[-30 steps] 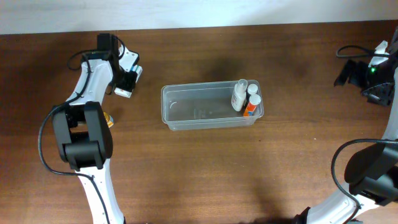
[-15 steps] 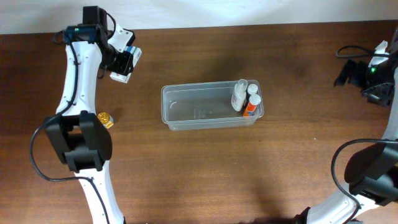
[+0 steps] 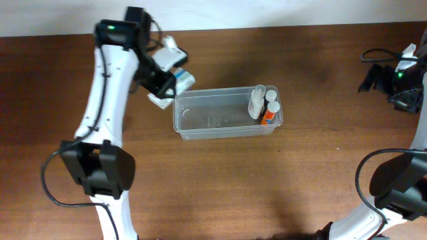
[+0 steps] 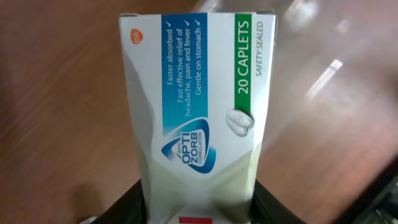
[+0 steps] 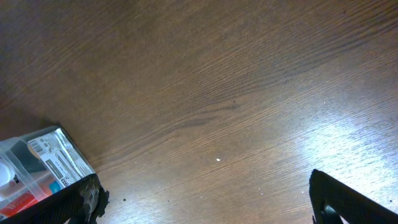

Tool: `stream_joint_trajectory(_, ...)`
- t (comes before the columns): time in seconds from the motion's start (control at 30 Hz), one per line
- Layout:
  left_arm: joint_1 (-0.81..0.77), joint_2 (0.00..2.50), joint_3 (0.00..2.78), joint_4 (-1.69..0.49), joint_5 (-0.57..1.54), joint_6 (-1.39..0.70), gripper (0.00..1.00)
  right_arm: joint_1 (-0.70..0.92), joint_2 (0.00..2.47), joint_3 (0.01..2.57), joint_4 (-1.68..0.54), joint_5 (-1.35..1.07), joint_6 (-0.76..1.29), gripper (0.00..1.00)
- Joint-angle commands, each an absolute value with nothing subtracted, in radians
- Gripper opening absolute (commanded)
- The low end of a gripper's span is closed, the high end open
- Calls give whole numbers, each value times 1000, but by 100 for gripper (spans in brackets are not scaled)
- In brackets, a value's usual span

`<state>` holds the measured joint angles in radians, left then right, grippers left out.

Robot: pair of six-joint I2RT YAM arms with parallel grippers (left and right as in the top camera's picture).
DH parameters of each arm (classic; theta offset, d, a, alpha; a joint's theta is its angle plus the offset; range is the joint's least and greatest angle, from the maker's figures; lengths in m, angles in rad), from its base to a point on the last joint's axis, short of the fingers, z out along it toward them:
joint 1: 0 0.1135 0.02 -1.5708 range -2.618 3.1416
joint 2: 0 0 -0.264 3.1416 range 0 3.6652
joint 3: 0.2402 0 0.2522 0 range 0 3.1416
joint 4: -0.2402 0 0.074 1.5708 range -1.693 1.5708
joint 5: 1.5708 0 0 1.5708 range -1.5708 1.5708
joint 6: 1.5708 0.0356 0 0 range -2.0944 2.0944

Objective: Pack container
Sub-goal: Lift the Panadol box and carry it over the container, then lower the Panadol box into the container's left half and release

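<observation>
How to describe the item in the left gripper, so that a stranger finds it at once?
Find the clear container on the table. Over its left end, the left gripper holds a caplet box. It is a flat white carton with blue and green bands, unlike the round bottles at the right end.

You have a dark brown wooden bench (image 5: 217, 93), its grain showing under a smooth finish that catches the light. The long clear plastic container (image 3: 220, 133) looks glossy and see-through. The white, blue and green cardboard caplet box (image 4: 199, 112) has a smooth, satin printed face.
</observation>
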<state>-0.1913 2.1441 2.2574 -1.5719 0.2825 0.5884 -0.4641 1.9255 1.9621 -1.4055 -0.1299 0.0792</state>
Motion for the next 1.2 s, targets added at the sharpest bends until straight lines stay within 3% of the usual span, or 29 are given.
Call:
stream_joint_trajectory(0.0,-299,2101,2278,-1628,311,670,41,-465,1910,1964,-1405,-135,86,98)
stream_joint_trajectory(0.37,-479,2112,2271,-1668,290,736,42,-465,1910,1964,-1406,-135,86,98)
stream_joint_trajectory(1.17,-482,2130,1900,-1240,235,855,43,-465,1910,1964,-1405,-135,86,98)
